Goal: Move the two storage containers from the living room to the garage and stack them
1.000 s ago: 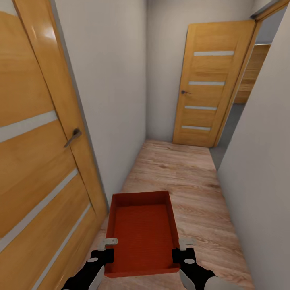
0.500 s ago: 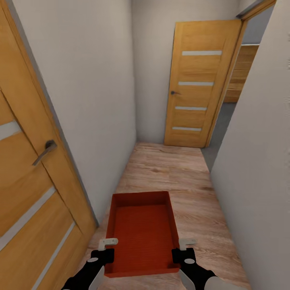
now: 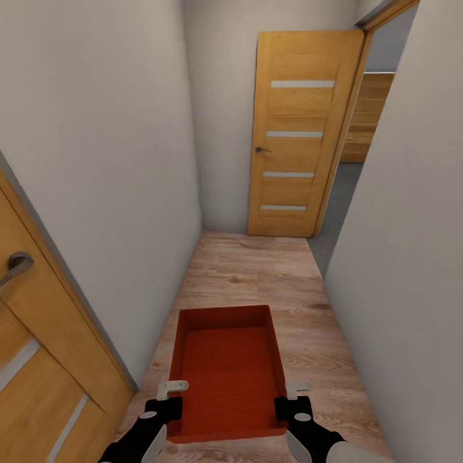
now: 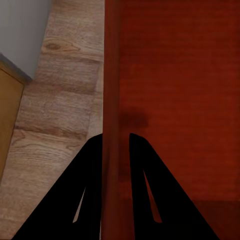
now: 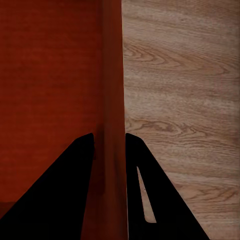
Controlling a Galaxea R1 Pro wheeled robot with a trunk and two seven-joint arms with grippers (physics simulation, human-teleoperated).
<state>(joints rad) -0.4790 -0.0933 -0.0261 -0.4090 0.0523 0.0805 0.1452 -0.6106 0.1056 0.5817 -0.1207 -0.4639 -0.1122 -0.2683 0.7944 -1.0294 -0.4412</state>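
2 glossy black arms with white shell panels low in the head view, at 7 and 5 o'clock. Left gripper (image 3: 172, 393) and right gripper (image 3: 292, 393) each a black block with a round grey disc, tipped by pale grey bracket-like fingers (image 3: 173, 386). In wrist views, flat black tapering fingers (image 4: 92, 170) with narrow slots.

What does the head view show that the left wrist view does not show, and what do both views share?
Head view alone: the open wooden door at the corridor's end, the grey floor beyond it, the right gripper, and the whole storage container held from both sides.

Left wrist view alone: a close look at the left gripper, its fingers set on either side of the container's thin wall.

Both: the orange-red container, the wood-plank floor, the left gripper, a pale wall.
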